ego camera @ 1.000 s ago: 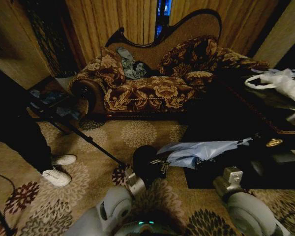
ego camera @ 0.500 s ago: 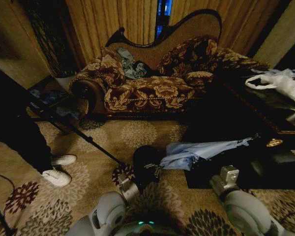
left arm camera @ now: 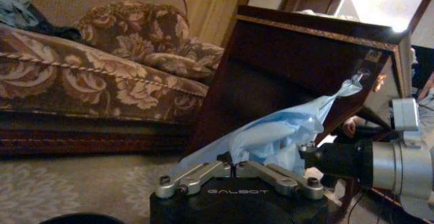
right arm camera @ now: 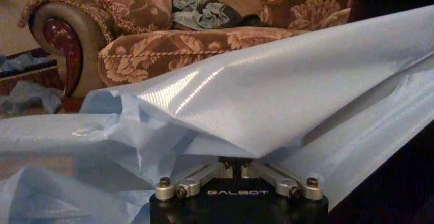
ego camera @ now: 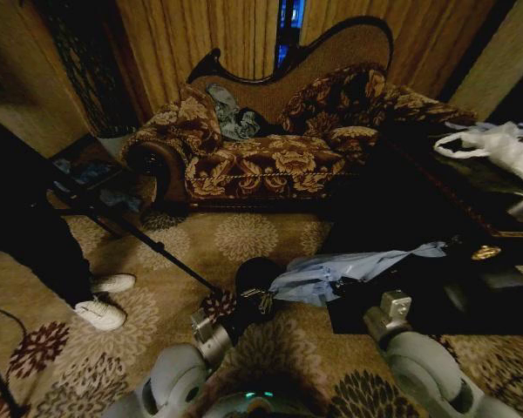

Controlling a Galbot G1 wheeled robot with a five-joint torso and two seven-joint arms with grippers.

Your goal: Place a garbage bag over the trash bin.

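Head view: left pincer (ego camera: pixel 263 301) and right pincer (right arm camera: pixel 234 169) both clamped on garbage bag (ego camera: pixel 331 272) beside trash bin (ego camera: pixel 254 277).

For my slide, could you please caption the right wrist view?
Right gripper shut on the pale blue garbage bag, floral sofa behind.

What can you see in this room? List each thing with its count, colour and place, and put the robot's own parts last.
Garbage bag: one, pale blue, stretched above the carpet between both grippers.
Trash bin: one, black, on the carpet beside the bag's left end.
Sofa: one, brown floral, against the curtains.
Cloth garment: one, grey-blue, on the sofa.
White bag: one, on the dark table, right.
Person's shoes: two, white, left on the carpet.
Left gripper: shut on the bag, by the bin.
Right gripper: shut on the bag.
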